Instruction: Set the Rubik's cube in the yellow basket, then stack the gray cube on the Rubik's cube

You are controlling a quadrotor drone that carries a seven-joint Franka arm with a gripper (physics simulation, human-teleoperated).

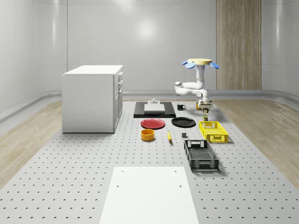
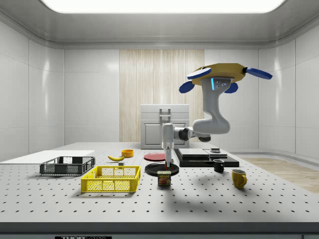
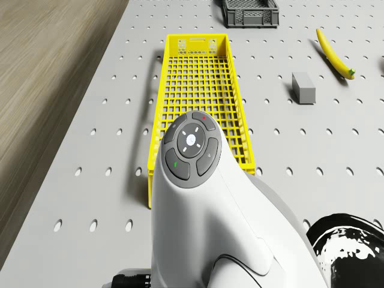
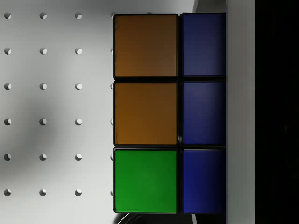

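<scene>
Rubik's cube [image 4: 159,114] sits close under the claw [image 2: 169,165], grip unclear, beside the empty yellow basket [image 3: 201,96]; drone [image 2: 223,75] hovers above the perforated tabletop [image 1: 70,163]; gray cube [image 3: 303,87] nearby

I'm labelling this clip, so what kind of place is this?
Probably a simulated robotics lab: a perforated table like an optical breadboard, smooth pale walls, and test objects laid out, such as a yellow basket, black crate and banana.

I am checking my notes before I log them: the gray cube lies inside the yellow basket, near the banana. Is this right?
Not quite. The gray cube lies on the table, outside the yellow basket, between it and the banana. The drone view shows this.
</scene>
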